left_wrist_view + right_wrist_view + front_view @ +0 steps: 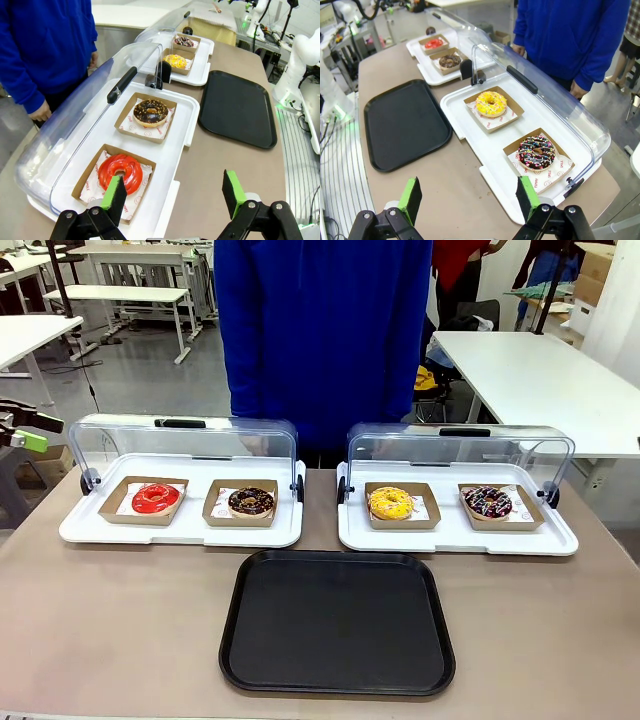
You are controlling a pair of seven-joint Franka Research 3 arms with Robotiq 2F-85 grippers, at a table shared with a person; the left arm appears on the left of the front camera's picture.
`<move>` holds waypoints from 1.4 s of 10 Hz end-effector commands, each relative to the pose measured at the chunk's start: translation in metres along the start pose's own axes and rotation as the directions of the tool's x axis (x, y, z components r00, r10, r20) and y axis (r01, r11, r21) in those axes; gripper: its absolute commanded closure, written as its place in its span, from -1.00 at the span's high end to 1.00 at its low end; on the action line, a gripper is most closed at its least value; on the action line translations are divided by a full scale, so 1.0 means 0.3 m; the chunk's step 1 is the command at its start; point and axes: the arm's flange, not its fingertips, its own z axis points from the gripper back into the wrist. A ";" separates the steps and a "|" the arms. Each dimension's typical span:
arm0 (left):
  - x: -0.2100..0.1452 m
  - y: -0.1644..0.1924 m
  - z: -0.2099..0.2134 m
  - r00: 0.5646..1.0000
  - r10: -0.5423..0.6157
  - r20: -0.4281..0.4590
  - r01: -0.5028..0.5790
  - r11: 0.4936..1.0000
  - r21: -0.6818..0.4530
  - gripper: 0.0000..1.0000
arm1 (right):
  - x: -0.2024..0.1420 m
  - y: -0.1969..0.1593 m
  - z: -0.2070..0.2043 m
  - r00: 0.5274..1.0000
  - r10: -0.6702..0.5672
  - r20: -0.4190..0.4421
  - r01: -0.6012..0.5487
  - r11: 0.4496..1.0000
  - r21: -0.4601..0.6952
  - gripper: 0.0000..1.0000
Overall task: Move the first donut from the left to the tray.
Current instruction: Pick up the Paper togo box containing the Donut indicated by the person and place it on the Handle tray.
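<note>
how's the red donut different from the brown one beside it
The red donut has plain glossy red icing; the brown donut has dark icing with pale crumbs. The red donut sits at the left end of the white tray, the brown donut toward its right. Both are rings in brown cardboard dishes.

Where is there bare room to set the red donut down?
The black tray, nearer the robot than the two white trays, is wholly bare. Bare table flanks it left and right. Crowded: each white tray holds two dishes.

The black, green-padded left gripper point(40, 433) is cropped at nine o'clock — the blue-jacketed person point(320, 340) cropped at twelve o'clock.
</note>
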 end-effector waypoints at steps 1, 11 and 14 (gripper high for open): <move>0.002 -0.008 -0.001 1.000 -0.004 0.012 0.004 1.000 -0.003 1.00 | 0.010 -0.013 -0.001 0.999 0.023 0.030 -0.023 1.000 -0.004 1.00; 0.002 -0.008 -0.001 1.000 -0.004 0.012 0.004 1.000 -0.003 1.00 | 0.010 -0.013 -0.001 0.999 0.023 0.030 -0.023 1.000 -0.004 1.00; 0.002 -0.008 -0.001 1.000 -0.004 0.012 0.004 1.000 -0.003 1.00 | 0.010 -0.013 -0.001 0.999 0.023 0.030 -0.023 1.000 -0.004 1.00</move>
